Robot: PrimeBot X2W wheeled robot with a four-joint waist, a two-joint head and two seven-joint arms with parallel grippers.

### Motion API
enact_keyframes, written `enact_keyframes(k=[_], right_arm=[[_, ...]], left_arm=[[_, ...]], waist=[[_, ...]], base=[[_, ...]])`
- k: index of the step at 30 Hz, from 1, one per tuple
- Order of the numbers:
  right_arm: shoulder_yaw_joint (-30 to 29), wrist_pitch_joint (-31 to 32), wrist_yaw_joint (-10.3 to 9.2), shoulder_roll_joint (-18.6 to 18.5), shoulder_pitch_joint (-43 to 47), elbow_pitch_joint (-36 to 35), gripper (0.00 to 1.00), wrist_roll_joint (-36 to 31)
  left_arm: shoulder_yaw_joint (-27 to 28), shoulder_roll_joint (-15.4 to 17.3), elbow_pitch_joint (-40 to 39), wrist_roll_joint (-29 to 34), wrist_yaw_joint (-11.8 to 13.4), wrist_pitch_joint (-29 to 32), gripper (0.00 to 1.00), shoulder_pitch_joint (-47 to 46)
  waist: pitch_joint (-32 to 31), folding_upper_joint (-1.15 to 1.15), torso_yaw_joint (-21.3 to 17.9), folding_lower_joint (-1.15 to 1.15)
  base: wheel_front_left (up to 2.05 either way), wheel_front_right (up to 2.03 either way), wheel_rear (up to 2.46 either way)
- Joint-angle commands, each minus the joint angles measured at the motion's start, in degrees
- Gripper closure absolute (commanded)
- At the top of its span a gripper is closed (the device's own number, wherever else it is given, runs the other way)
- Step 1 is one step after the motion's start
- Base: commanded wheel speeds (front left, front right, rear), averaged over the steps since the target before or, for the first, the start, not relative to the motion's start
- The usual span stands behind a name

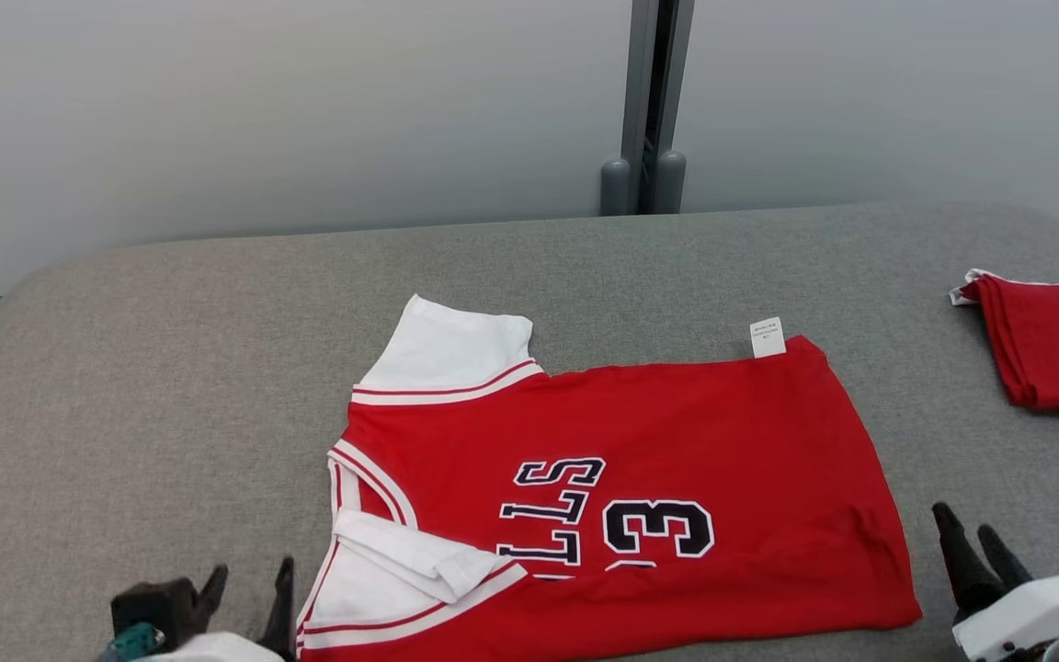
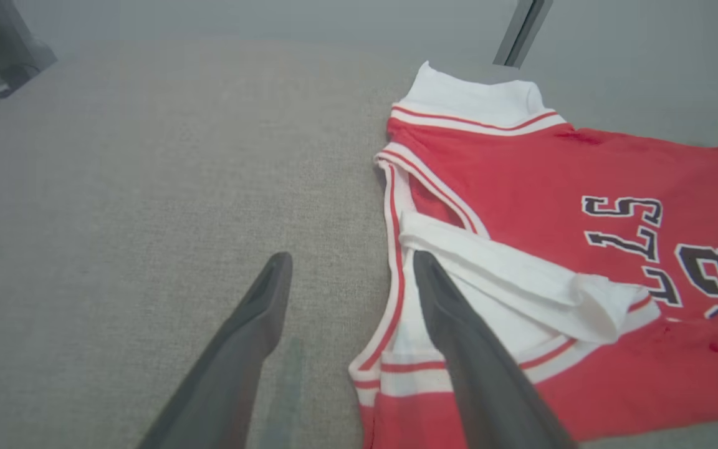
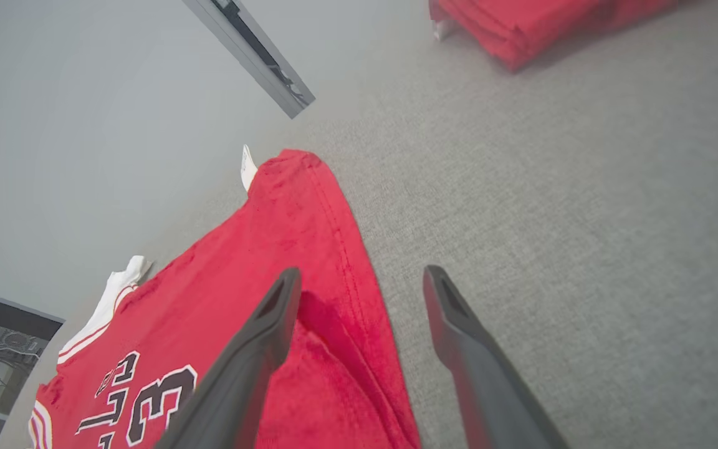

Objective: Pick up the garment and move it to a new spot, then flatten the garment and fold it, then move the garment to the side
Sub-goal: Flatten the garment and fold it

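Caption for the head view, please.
Partly folded red jersey on grey table, left gripper and right gripper open at its near corners; second red garment far right.

The jersey (image 1: 677, 441) is soft, matt knit cloth. Under it lies the table cover (image 1: 171, 368) — coarse, woven, dull grey fabric. My left fingers (image 2: 477, 362) look like smooth matt plastic — the post (image 1: 649, 92) at upper centre, satin metal.

Head view high, facing down over the jersey (image 1: 677, 432), 2 wrist views close, low, at its opposite ends
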Motion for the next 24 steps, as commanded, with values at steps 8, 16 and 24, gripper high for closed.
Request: enact_keyframes(k=[8,16,24], right_arm=[[-0.9,-4.7,0.00,-1.3,-5.2,-3.9,0.00,-12.1],[-0.9,-2.2,0.00,-0.5,-13.6,-6.8,0.00,-22.3],[0.2,-0.1,0.00,1.4,-20.2,-9.3,0.00,-25.4]], left_arm=[[3.0,-2.6,-0.7,0.8,1.5,-7.3,0.00,-6.8],[1.6,-3.1,6.0,3.3,0.0,-8.1,0.00,-18.8],[-1.8,-1.5,16.9,7.2,-2.9,-2.9,0.00,-34.7]], waist=[[3.5,0.00,-1.1,0.00],[11.5,0.00,-3.9,0.00],[18.7,0.00,-7.3,0.00]], base=[[0.00,0.00,0.00],[0.00,0.00,0.00],[0.00,0.00,0.00]])
